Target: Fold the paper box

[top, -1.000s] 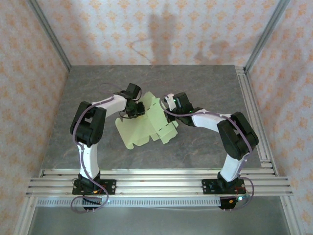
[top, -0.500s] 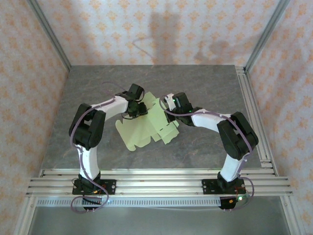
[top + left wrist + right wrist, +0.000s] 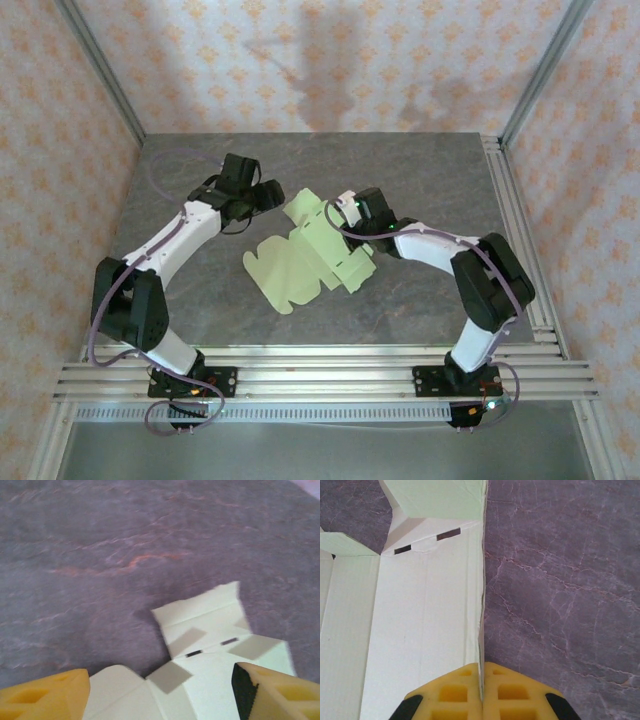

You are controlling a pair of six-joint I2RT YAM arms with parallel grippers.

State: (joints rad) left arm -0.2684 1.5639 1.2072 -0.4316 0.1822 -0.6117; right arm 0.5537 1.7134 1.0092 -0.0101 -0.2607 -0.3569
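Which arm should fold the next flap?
Left, probably: the left gripper hangs open and free beside the paper box, while the right gripper is shut on its edge, holding it.

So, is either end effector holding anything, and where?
Right end effector pinches the pale green die-cut paper box sheet by its upturned edge flap; left end effector is open, holding nothing.

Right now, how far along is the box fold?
Early stage. Done: very little. The paper box lies mostly as a flat die-cut sheet, with creases showing. In hand: the right hand is shut on the sheet's right edge, while the left hand is open and holds nothing. Left: raising the walls, tucking the rounded tabs, and closing the box.
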